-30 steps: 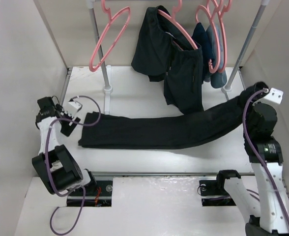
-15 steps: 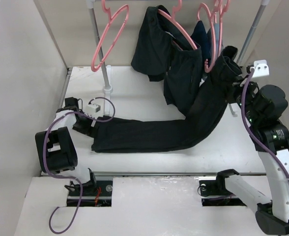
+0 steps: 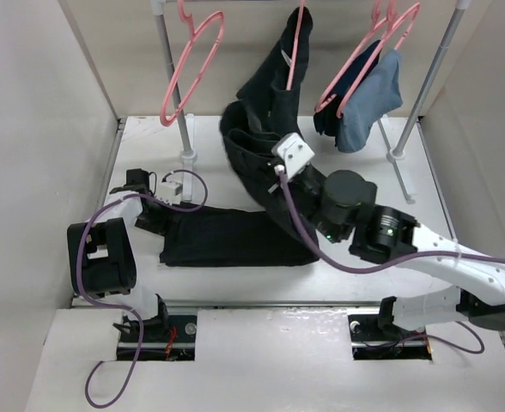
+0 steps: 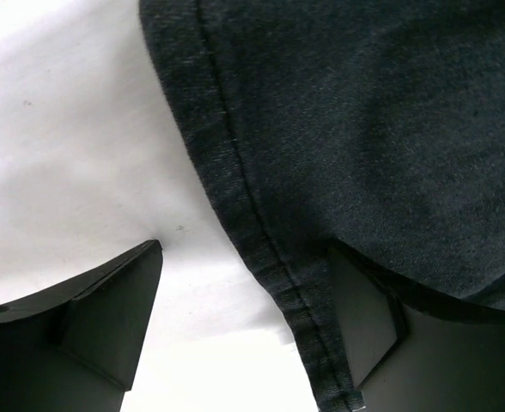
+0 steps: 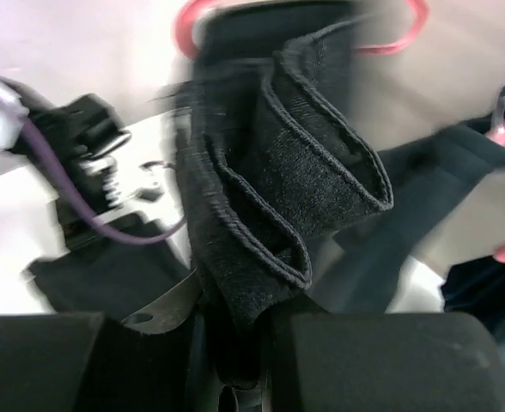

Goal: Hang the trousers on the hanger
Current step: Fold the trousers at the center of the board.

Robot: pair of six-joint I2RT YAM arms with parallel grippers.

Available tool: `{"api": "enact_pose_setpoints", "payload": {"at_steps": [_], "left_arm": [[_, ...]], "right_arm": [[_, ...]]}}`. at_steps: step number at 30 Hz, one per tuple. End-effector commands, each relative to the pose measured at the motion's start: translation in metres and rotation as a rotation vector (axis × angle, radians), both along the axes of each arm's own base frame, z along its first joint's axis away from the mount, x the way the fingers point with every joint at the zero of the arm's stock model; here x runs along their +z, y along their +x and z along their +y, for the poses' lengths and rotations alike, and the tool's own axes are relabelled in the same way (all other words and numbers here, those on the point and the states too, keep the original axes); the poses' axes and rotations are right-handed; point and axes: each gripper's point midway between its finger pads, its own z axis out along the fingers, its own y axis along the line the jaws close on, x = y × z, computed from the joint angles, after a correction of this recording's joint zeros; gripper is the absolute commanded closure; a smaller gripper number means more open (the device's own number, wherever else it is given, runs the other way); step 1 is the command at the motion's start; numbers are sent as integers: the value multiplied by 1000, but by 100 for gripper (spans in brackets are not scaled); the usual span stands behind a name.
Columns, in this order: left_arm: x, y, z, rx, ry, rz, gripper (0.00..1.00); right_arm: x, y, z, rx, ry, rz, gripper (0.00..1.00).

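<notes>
The black trousers (image 3: 235, 236) lie flat across the table. Their right part is folded up and back towards the rail. My right gripper (image 3: 261, 146) is shut on a bunched end of the trousers (image 5: 270, 189) and holds it up at mid-table; the pinch shows in the right wrist view (image 5: 244, 360). An empty pink hanger (image 3: 188, 64) hangs at the back left, and its pink arc (image 5: 184, 26) shows behind the held cloth. My left gripper (image 3: 160, 221) is open at the trousers' left end. In the left wrist view (image 4: 244, 247) the hem (image 4: 261, 249) lies between its fingers and under the right one.
A second pink hanger (image 3: 297, 43) carries a shorter black garment (image 3: 265, 81). Further pink hangers (image 3: 364, 69) hold navy and pale-blue clothes (image 3: 368, 112). Rack poles stand at the back left (image 3: 182, 129) and back right (image 3: 420, 94). White walls close both sides.
My right arm has swung from the right side to mid-table, carrying the trousers' end up and leftwards so the cloth folds over. The hung clothes have swayed. My left gripper has stayed at the left end.
</notes>
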Motion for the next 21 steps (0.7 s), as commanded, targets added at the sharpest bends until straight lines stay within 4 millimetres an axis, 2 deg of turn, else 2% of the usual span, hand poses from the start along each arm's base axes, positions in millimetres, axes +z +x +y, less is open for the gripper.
{"api": "enact_pose_setpoints", "payload": {"at_steps": [1, 2, 3, 5, 6, 7, 10, 11, 12, 15, 16, 17, 21], "left_arm": [[9, 6, 5, 75, 17, -14, 26], [9, 2, 4, 84, 14, 2, 26], [9, 5, 3, 81, 3, 2, 26], [8, 7, 5, 96, 16, 9, 26], [5, 6, 5, 96, 15, 20, 26], [5, 3, 9, 140, 7, 34, 26], [13, -2, 13, 160, -4, 39, 27], [15, -1, 16, 165, 14, 29, 27], [15, -7, 17, 167, 22, 39, 27], [18, -9, 18, 170, 33, 40, 27], [17, -9, 20, 181, 41, 43, 27], [17, -9, 21, 184, 50, 43, 27], [14, -13, 22, 195, 56, 67, 27]], "right_arm": [[73, 23, -52, -302, 287, -113, 100], [64, 28, -42, -313, 296, -102, 100], [40, 40, -14, -321, 252, -78, 100], [21, 52, 12, -347, 228, -45, 100], [19, 58, 21, -365, 222, -42, 100], [-8, 69, 46, -383, 191, -13, 100], [-34, 83, 65, -457, 150, 7, 100], [-52, 89, 75, -480, 130, 23, 100], [-59, 91, 68, -543, 131, 31, 100], [-58, 88, 49, -613, 211, 63, 100], [-66, 87, 43, -629, 206, 70, 100], [-61, 84, 35, -628, 225, 73, 100], [-83, 73, 57, -550, 181, 85, 100]]}}
